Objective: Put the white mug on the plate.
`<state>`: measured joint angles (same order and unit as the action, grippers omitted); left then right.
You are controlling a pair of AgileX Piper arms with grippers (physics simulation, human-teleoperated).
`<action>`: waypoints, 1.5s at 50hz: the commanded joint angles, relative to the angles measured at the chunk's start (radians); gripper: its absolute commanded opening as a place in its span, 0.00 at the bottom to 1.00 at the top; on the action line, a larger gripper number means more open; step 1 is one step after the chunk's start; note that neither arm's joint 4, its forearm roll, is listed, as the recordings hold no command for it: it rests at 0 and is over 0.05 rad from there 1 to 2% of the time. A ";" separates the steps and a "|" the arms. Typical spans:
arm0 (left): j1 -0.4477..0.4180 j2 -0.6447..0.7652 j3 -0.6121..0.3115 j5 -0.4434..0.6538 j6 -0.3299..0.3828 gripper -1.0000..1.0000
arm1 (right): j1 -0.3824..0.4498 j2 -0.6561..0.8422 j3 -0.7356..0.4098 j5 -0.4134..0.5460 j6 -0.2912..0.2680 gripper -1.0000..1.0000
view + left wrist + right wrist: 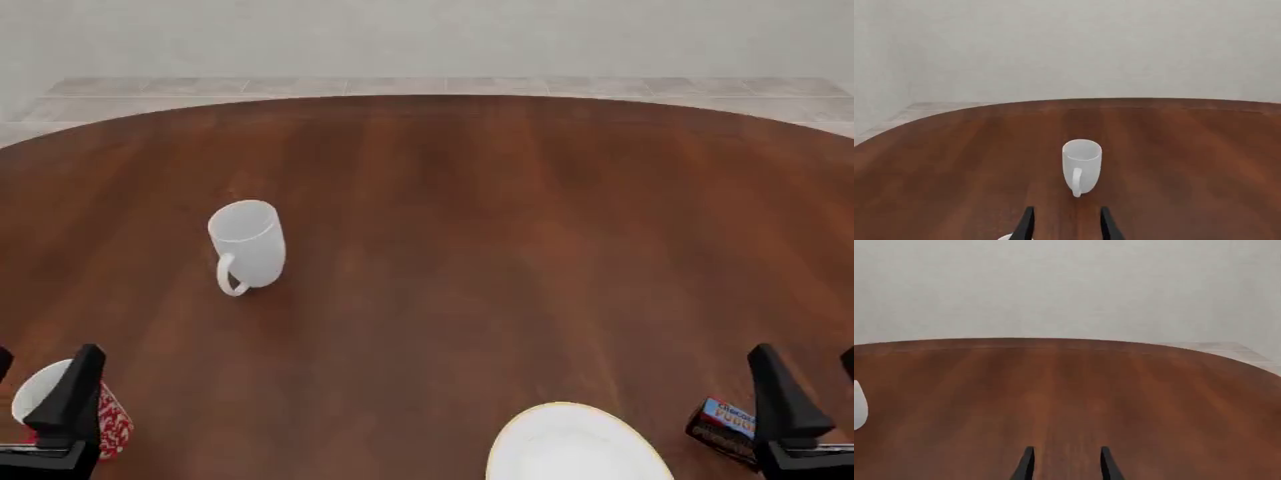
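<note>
The white mug [248, 247] stands upright on the left half of the brown table, its loop handle turned toward the arms' side. In the left wrist view the white mug [1081, 165] is straight ahead of my left gripper [1065, 211], a short way beyond the fingertips. That left gripper [40, 365] sits open and empty at the near left edge. The plate [577, 447] lies at the near edge right of centre, cut off by the frame. My right gripper [805, 357] is open and empty to the plate's right. In the right wrist view only a sliver of the white mug [859, 412] shows beyond my right gripper [1066, 450].
A red mug [70, 412] with a white pattern and white inside stands at the near left, partly behind a left finger [74, 395]. A small dark box with a blue label [722, 425] lies between the plate and the right gripper. The round table [467, 230] ends at a pale wall.
</note>
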<state>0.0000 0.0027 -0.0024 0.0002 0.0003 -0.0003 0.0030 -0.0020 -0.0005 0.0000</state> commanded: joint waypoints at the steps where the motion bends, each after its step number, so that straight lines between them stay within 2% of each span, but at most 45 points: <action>1: 0.000 0.004 0.000 -0.003 0.000 1.00 | 0.000 0.003 -0.004 0.002 0.000 1.00; 32: -0.001 0.005 0.001 -0.007 0.006 1.00 | 0.000 0.011 -0.005 -0.005 0.000 1.00; 34: -0.017 0.013 0.001 -0.016 0.007 1.00 | 0.000 0.012 -0.005 -0.006 0.000 1.00; 35: -0.040 0.095 -0.003 -0.064 0.051 1.00 | 0.000 0.011 -0.005 -0.006 0.000 1.00; 36: -0.040 0.103 -0.003 -0.072 0.051 1.00 | 0.000 0.011 -0.005 -0.006 0.000 1.00; 38: -0.045 0.101 -0.023 -0.053 0.028 1.00 | 0.000 0.010 -0.005 -0.004 0.000 1.00; 39: -0.014 0.092 -0.059 -0.026 -0.029 1.00 | 0.000 0.009 -0.006 -0.003 0.000 1.00; 40: -0.005 0.102 -0.093 -0.001 -0.048 1.00 | 0.000 0.009 -0.006 -0.002 0.000 1.00; 42: -0.052 0.095 -0.122 0.020 0.022 1.00 | 0.000 0.009 -0.006 -0.002 0.000 1.00; 47: -0.063 0.208 -0.173 0.025 0.006 1.00 | 0.000 0.008 -0.006 -0.001 0.000 1.00; 48: -0.060 0.253 -0.194 0.032 0.010 1.00 | 0.000 0.007 -0.006 0.000 0.000 1.00; 53: -0.080 0.297 -0.244 0.075 0.046 1.00 | 0.000 0.008 -0.004 -0.002 0.000 1.00; 59: -0.096 0.363 -0.349 0.153 0.046 1.00 | 0.000 0.008 -0.004 -0.003 0.000 1.00; 66: -0.111 0.440 -0.409 0.208 0.036 1.00 | 0.000 0.005 -0.005 0.002 -0.001 1.00; 69: -0.111 0.457 -0.439 0.236 0.007 1.00 | 0.000 0.002 -0.005 0.001 -0.008 1.00; 71: -0.142 0.480 -0.448 0.248 -0.020 1.00 | 0.001 0.001 -0.004 -0.001 -0.011 1.00; 72: -0.135 0.484 -0.452 0.251 -0.039 1.00 | -0.002 0.020 -0.002 -0.005 0.022 1.00; 73: -0.122 0.496 -0.459 0.255 -0.036 1.00 | 0.001 0.004 -0.003 -0.002 -0.006 1.00; 75: -0.119 0.513 -0.479 0.261 -0.021 1.00 | 0.000 0.004 -0.001 -0.002 -0.003 1.00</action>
<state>-0.1092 0.4257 -0.3947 0.1991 0.0043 -0.0003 0.0088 -0.0056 -0.0018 -0.0016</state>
